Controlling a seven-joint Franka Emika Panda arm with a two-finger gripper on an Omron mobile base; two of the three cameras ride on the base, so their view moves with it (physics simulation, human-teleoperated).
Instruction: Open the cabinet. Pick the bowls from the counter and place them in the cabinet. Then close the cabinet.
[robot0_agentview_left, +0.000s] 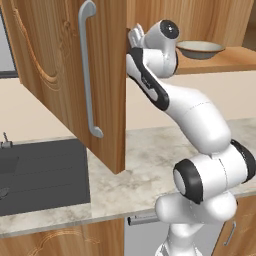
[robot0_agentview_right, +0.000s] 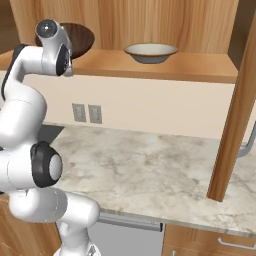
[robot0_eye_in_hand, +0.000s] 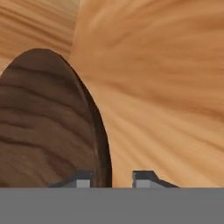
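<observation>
Gripper (robot0_eye_in_hand: 111, 177): inside the cabinet, tips straddling the wood bowl's rim with a gap on the right side; the bowl is not gripped.
Wood bowl (robot0_eye_in_hand: 43, 122): on the shelf (robot0_agentview_right: 190, 67), at its left end, partly behind the hand.
Tan bowl (robot0_agentview_right: 150, 52): upright on the same shelf, well right of the wood bowl.
Cabinet doors (robot0_agentview_left: 55, 70): swung open.
Counter (robot0_agentview_right: 145, 170): below, bare marbled stone.

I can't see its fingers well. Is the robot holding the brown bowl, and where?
The hand straddles the dark wooden bowl's rim inside the cabinet; the bowl is not gripped.
</observation>
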